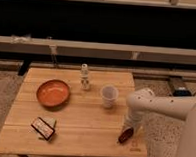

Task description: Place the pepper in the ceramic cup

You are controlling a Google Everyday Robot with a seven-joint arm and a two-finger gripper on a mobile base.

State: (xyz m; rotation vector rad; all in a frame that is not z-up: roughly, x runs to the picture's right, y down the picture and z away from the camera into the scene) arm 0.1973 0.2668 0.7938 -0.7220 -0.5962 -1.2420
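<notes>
The pepper [125, 135], a small dark red-brown pod, lies near the front right corner of the wooden table [79, 119]. My gripper [129, 126] hangs down from the white arm at the right, right over the pepper's upper end. The white ceramic cup [109, 95] stands upright on the table, behind and to the left of the gripper, apart from it.
An orange bowl [53, 92] sits on the table's left half. A small white bottle [84, 77] stands at the back middle. A flat dark box with a white label [42, 127] lies at the front left. A long rail and a dark wall run behind the table.
</notes>
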